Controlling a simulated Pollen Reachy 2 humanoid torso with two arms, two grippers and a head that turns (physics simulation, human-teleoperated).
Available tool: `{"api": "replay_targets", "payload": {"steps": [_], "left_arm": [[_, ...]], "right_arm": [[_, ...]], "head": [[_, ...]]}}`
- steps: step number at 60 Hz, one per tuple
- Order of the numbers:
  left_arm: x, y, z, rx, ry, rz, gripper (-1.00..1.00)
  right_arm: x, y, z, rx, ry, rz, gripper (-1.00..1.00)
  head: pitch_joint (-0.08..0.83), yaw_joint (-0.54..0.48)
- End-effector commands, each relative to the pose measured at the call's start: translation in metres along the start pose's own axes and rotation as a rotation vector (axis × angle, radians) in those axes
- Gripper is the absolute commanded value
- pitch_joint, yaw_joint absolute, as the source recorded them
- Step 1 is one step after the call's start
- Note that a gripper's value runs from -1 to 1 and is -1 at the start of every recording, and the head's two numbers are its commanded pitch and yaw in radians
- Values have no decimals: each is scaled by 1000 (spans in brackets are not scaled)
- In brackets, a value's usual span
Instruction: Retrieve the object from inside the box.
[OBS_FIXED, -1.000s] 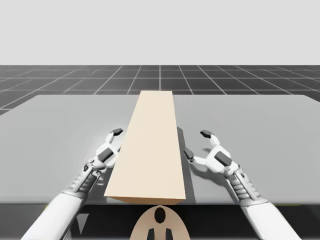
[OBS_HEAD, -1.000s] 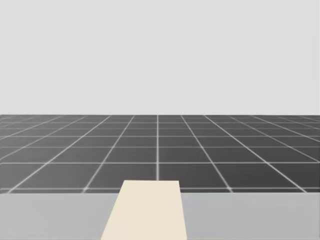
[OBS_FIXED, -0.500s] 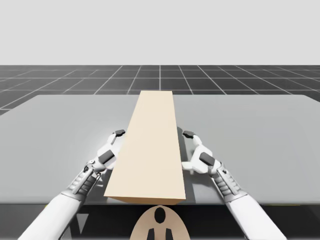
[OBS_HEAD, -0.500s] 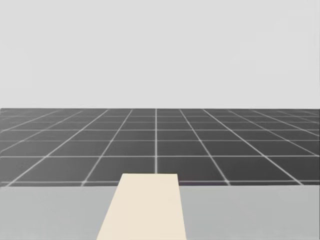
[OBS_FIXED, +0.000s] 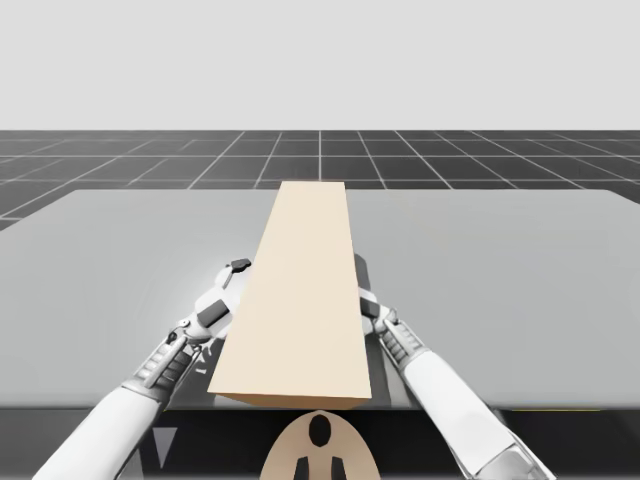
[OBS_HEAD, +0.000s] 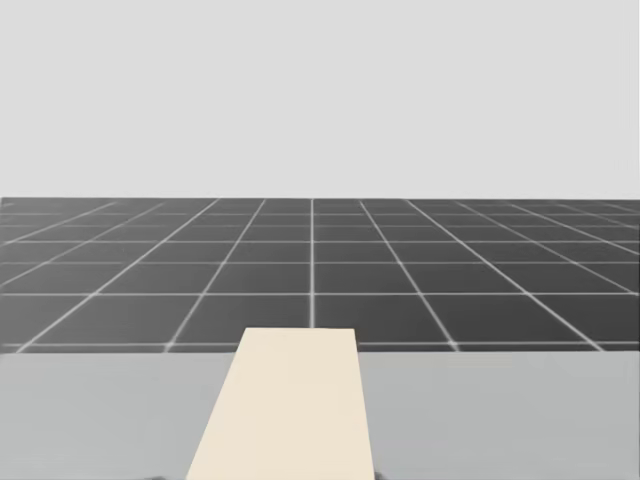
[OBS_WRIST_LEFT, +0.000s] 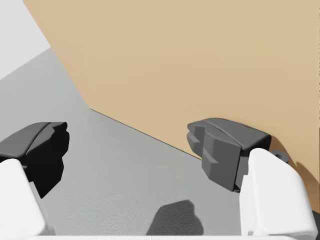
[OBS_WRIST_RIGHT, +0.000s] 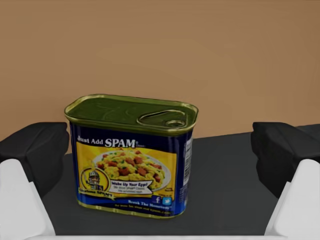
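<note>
1. My left fingers are spread wide and hold nothing. One pad sits right at the outer wall of the tan box on the grey desk.
2. The box lies lengthwise away from me.
3. My right fingers are open inside the box. They flank an upright blue-and-yellow rectangular can with a gold lid, which stands just ahead with its broad face toward the wrist, touched by neither finger.
</note>
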Motion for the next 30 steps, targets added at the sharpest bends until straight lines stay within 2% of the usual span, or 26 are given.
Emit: {"api": "replay_targets", "payload": {"steps": [1,9,20,30], "left_arm": [[-4,-22,-9,-59,7,27,-1000],[-3,-22,-8,-57,5,22,-1000],[-3,-22,-7,-55,4,12,-1000],[-2,-21,-7,-55,5,6,-1000]], "right_arm": [[-28,11,-35,54,-87,-77,-1000],[-35,13,-55,102,-86,-95,-1000],[-36,15,-76,176,-110,-150,-1000],[-36,22,-95,249,-116,-161,-1000]], "head": [[72,-17],[80,-14],[78,-15],[74,-13]]}}
